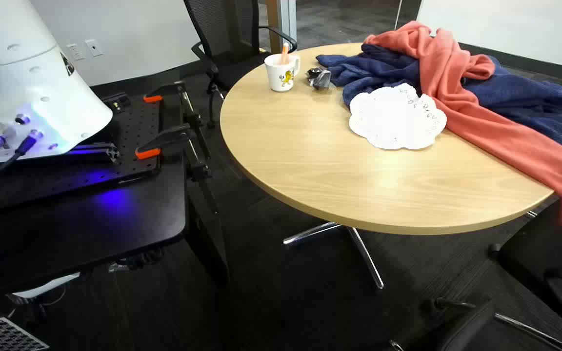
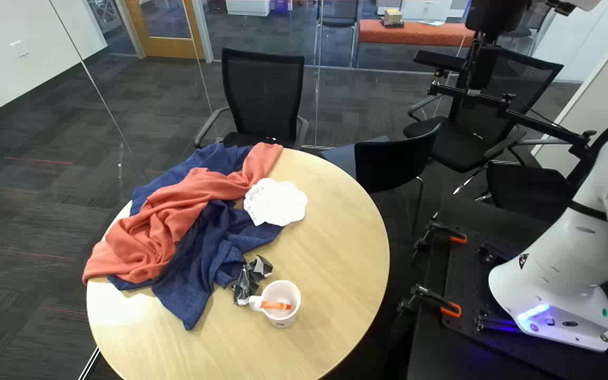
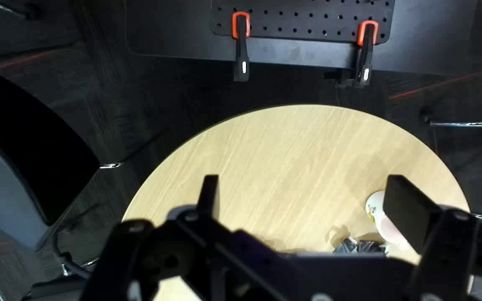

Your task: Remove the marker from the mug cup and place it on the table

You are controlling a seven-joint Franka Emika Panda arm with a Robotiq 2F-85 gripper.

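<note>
Marker [image 2: 275, 305]: standing in the mug [image 1: 276, 78], long axis tilted, upper end out above the rim on the handle side | Mug: upright on the table [image 1: 383, 185] | Gripper [image 3: 303, 198]: fingers spread wide apart, nothing held, table showing between them in the wrist view

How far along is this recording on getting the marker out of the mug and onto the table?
Done: no step looks complete; in both exterior views the marker sits in the mug.
In hand: nothing; in the wrist view the gripper is open, holding nothing between its fingers.
Left: apparently everything: grasp the marker, lift it out, and set it on the table.
</note>
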